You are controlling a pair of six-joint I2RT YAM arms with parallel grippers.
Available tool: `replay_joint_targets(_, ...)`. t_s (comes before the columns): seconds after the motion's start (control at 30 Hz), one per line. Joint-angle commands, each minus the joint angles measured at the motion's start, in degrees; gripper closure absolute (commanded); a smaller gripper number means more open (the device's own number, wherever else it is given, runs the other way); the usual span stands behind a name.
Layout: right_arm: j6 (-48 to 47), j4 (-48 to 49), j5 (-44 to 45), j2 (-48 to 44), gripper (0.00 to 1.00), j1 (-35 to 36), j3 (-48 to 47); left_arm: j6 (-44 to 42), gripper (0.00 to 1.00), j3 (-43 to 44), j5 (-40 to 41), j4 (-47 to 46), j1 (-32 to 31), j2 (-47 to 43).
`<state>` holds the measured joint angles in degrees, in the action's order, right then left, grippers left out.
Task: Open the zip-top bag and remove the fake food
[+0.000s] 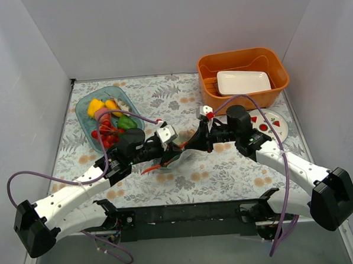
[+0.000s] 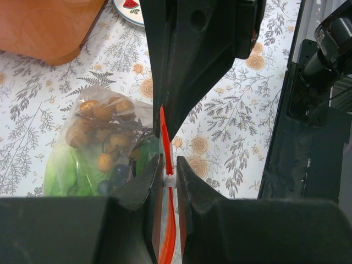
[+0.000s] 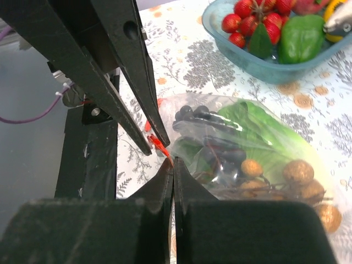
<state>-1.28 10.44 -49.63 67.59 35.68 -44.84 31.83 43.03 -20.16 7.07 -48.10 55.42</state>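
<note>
1. A crinkly clear plastic zip-top bag (image 1: 177,160) lies on the flower-printed tablecloth (image 1: 226,171) in the middle of the table, between the two arms.
2. Inside the bag is the fake food (image 3: 247,159): a leafy light-green lettuce (image 3: 275,146), some small round brown pieces (image 2: 104,110) and a few dark pieces (image 3: 203,137) that I cannot name.
3. The left gripper (image 2: 169,165) has its fingers almost together. They pinch the thin red-orange zip strip (image 2: 163,132) on the edge of the bag.
4. The right gripper (image 3: 173,162) has its fingers pressed together on the plastic of the same edge, just beside the tips of the left one.
5. At the far left, a see-through teal tray (image 1: 111,91) holds a yellow pepper (image 1: 95,106), red cherry tomatoes (image 1: 107,135) and a glossy green pepper (image 1: 126,121).
6. At the far right, an orange plastic basket (image 1: 237,53) holds a white rectangular dish (image 1: 243,81). Near it lies a round plate with watermelon pictures (image 1: 274,127).
</note>
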Motion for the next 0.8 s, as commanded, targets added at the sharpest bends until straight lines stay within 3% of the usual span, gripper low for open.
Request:
replay_joint_targets(0.0, 5.14, 5.38, 8.57, -3.60, 0.99, -0.17, 3.25, 1.91, 0.93, -0.22, 0.30, -2.76, 0.20, 0.74)
replay_joint_targets(0.47, 13.84, 2.40, 27.46, -9.67, 0.99, -0.44, 6.96, 8.41, 0.99, -4.44, 0.03, -2.76, 0.11, 4.00)
replay_joint_targets(0.77, 16.22, -1.12, 31.79, -11.69, 0.99, -3.86, 7.92, 12.02, 0.99, -7.43, 2.93, -1.01, -2.17, 3.73)
